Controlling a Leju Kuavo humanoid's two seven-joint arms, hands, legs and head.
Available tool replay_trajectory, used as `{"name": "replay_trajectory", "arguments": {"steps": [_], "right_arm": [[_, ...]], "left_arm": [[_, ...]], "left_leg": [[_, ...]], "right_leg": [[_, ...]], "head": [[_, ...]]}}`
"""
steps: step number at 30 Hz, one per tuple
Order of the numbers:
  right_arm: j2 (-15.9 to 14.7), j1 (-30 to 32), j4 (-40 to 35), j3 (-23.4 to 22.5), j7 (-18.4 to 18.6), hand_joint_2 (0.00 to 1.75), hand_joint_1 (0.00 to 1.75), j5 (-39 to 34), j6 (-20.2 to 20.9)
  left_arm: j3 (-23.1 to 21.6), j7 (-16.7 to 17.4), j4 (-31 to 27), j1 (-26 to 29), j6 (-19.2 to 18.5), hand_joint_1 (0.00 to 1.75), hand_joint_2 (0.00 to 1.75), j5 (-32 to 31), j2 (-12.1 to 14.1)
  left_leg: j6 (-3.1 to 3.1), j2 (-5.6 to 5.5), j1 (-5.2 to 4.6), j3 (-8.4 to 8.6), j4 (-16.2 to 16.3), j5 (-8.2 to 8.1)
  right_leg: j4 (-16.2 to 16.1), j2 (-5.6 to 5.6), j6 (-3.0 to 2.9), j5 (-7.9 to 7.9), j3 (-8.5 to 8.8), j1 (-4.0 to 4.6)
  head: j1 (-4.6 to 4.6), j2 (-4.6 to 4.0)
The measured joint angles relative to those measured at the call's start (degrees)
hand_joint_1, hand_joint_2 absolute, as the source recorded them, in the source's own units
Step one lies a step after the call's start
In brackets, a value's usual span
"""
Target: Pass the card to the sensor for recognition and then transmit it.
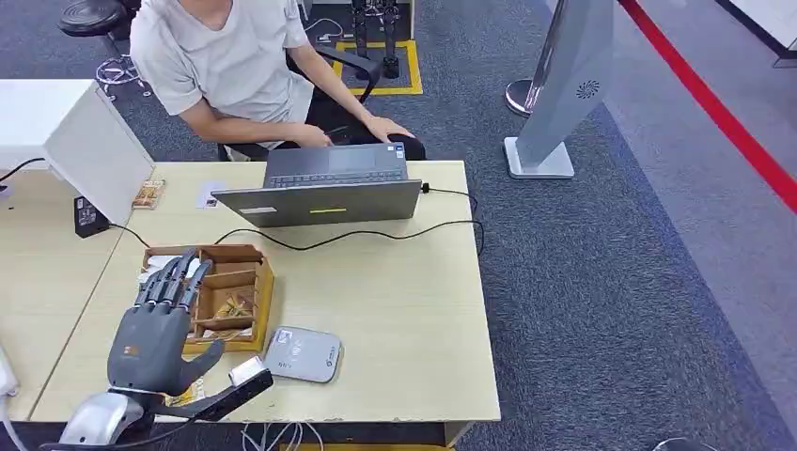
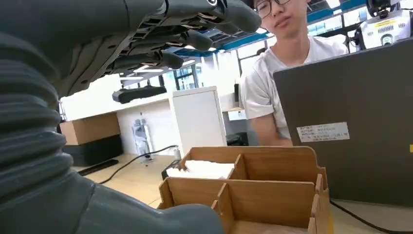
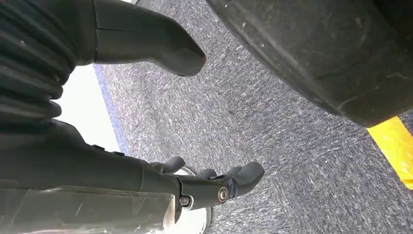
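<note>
From the head view I count one wooden box, one sensor pad, one laptop and one person at the far side of the table.

At lower left of the head frame my left hand hovers flat above the box's left part, fingers straight and side by side, thumb out, holding nothing.

The box, left of centre, is split by dividers into several compartments; I see crumpled white wrapping in a rear one from the left wrist view, and something yellowish in a front one that I cannot make out.

Just right of the box, near the table's front edge, lies the grey sensor pad.

My right hand hangs over grey carpet, fingers loosely apart, empty.
</note>
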Motion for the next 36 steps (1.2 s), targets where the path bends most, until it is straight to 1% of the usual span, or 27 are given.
{"name": "replay_trajectory", "arguments": {"steps": [12, 13, 14, 15, 16, 17, 21, 26, 36], "right_arm": [[0.00, 0.00, 0.00, 0.00, 0.00, 1.75, 0.00, 0.00, 0.00], [0.00, 0.00, 0.00, 0.00, 0.02, 1.75, 0.00, 0.50, 0.00], [0.00, -0.01, 0.00, 0.02, 0.02, 1.75, 0.00, 1.22, 0.04], [0.00, -0.03, 0.00, 0.11, 0.02, 1.75, 0.00, 1.55, 0.11], [0.00, -0.07, 0.00, 0.20, 0.02, 1.75, 0.00, 1.79, 0.26], [0.00, -0.16, 0.00, 0.22, 0.02, 1.75, 0.00, 1.88, 0.44], [-0.07, -0.12, 0.00, 0.22, 0.02, 1.75, 0.00, 1.88, 0.68], [-0.07, -0.17, 0.00, 0.22, 0.02, 1.75, 0.00, 1.88, 0.68], [-0.07, -0.20, 0.00, 0.24, 0.02, 1.75, 0.00, 1.88, 0.68]], "left_arm": [[0.00, 0.02, 0.39, 0.00, -0.02, 0.00, 1.75, 0.00, 0.00], [0.06, 1.36, 0.46, -0.02, -1.38, 0.00, 1.75, 0.11, -0.06], [0.43, 3.20, 1.11, -0.16, -3.16, 0.00, 1.75, 0.13, -0.50], [1.14, 4.35, 3.60, -0.75, -3.12, 0.00, 1.75, 0.07, -1.29], [2.23, 4.59, 6.99, -1.47, -2.55, 0.00, 1.75, -0.15, -2.45], [3.17, 4.50, 9.59, -1.77, -2.16, 0.00, 1.75, -0.39, -3.06], [5.13, 3.78, 14.71, -2.48, -0.98, 0.00, 1.75, -0.85, -4.85], [6.10, 3.63, 17.27, -2.77, -1.01, 0.00, 1.75, -0.92, -6.03], [6.84, 3.65, 18.43, -2.88, -1.09, 0.00, 1.75, -0.92, -6.78]], "left_leg": [[0.00, 0.00, 0.00, 0.00, 0.00, 0.00], [0.00, 0.00, 0.00, 0.01, 0.00, 0.00], [0.00, 0.00, -0.01, 0.02, 0.00, 0.00], [0.00, -0.01, -0.05, 0.04, 0.00, 0.00], [0.00, -0.02, -0.03, 0.04, 0.00, 0.00], [0.00, 0.02, -0.01, 0.04, 0.00, 0.00], [0.00, -0.02, -0.02, 0.02, 0.00, 0.05], [0.01, 0.00, -0.04, 0.01, 0.00, 0.05], [0.00, 0.01, -0.03, 0.02, 0.00, 0.05]], "right_leg": [[0.00, 0.00, 0.00, 0.00, 0.00, 0.00], [0.00, 0.00, 0.00, 0.00, 0.00, 0.00], [-0.01, 0.00, 0.00, 0.00, -0.01, -0.01], [-0.01, -0.02, 0.00, 0.00, -0.01, -0.04], [0.00, -0.02, 0.00, 0.00, 0.01, -0.02], [0.01, 0.00, -0.01, 0.01, 0.01, -0.02], [0.02, -0.03, -0.04, 0.05, 0.01, -0.02], [0.01, -0.01, -0.04, 0.05, 0.00, -0.02], [0.02, 0.00, -0.04, 0.05, -0.01, -0.02]], "head": [[0.00, 0.00], [0.00, 0.00], [0.00, 0.00], [-0.02, 0.00], [-0.02, 0.00], [0.09, 0.00], [0.04, 0.00], [0.04, 0.00], [0.02, 0.00]]}}
